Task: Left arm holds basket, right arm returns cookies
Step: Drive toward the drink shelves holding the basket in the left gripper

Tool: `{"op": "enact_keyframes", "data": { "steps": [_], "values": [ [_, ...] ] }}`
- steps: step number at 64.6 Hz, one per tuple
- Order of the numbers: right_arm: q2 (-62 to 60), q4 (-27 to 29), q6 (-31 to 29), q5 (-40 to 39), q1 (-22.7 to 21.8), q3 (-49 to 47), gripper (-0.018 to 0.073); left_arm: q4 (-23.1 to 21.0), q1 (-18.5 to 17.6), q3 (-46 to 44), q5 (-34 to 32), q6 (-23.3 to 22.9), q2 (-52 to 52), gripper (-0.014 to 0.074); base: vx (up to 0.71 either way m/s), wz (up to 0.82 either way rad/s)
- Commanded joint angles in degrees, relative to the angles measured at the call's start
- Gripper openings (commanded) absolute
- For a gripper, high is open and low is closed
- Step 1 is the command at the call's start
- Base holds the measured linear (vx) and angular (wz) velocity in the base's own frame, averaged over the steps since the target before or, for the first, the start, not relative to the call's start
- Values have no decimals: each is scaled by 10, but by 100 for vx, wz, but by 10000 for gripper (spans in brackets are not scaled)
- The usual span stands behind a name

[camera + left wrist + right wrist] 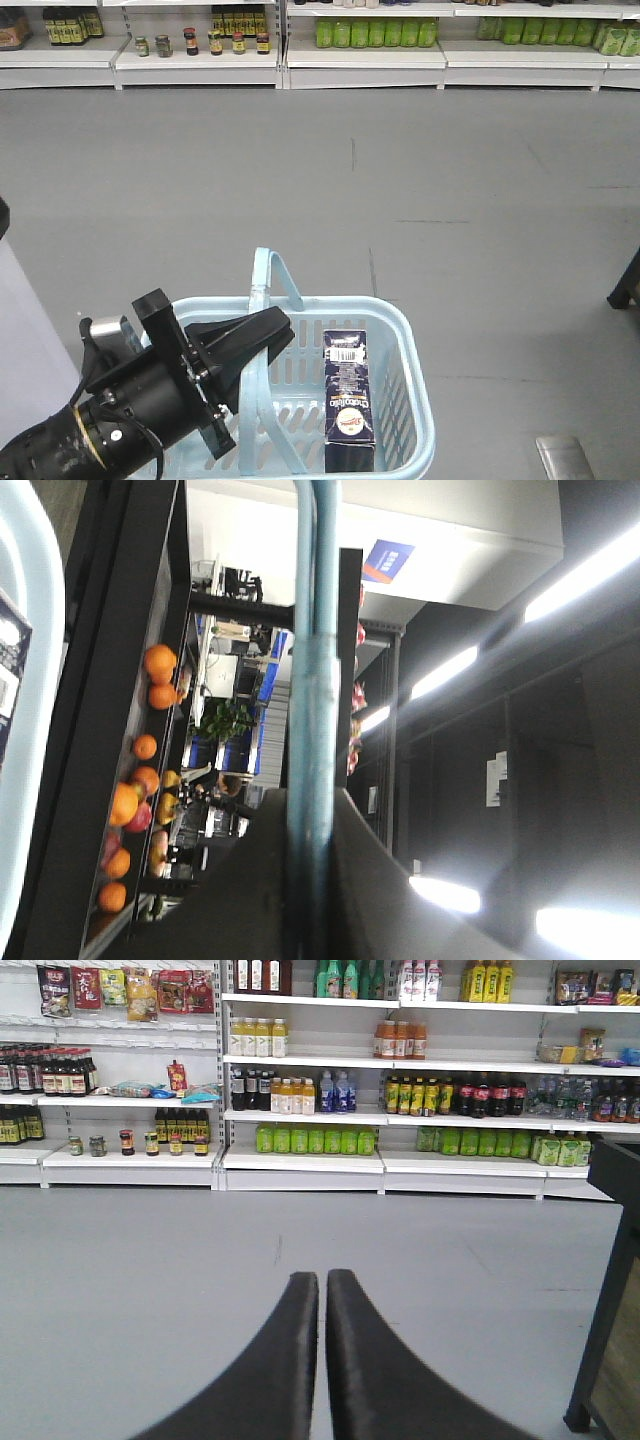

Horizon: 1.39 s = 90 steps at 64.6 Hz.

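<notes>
The light blue basket point(412, 330) hangs low in the front view, one swing handle point(268, 275) raised. My left gripper point(268, 338) is shut on that handle; in the left wrist view the handle bar point(311, 680) runs between the fingers point(250, 880) of the left gripper point(312, 798). The cookies point(348, 400), a dark navy box with a white barcode label, stand inside the basket at its right side. My right gripper point(322, 1278) is shut with nothing between its fingers, pointing over the grey floor towards the shelves, and it does not show in the front view.
Store shelves point(300, 1160) with bottles and jars line the far wall across a grey floor point(400, 180). A dark stand point(608, 1310) is at the right. The left wrist view shows a fruit rack point(145, 750). A grey metal piece point(565, 455) lies at the bottom right.
</notes>
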Motion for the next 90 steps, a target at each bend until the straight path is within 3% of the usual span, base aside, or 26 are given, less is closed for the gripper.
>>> {"op": "enact_keyframes", "data": {
  "steps": [1,90],
  "values": [
    [-8,0,-3,-41,-4,11,-10,-11,-4,-15,-165,0,-19,0,59,4],
    [-7,0,-3,-41,-4,11,-10,-11,-4,-15,-165,0,-19,0,58,0]
  ]
}}
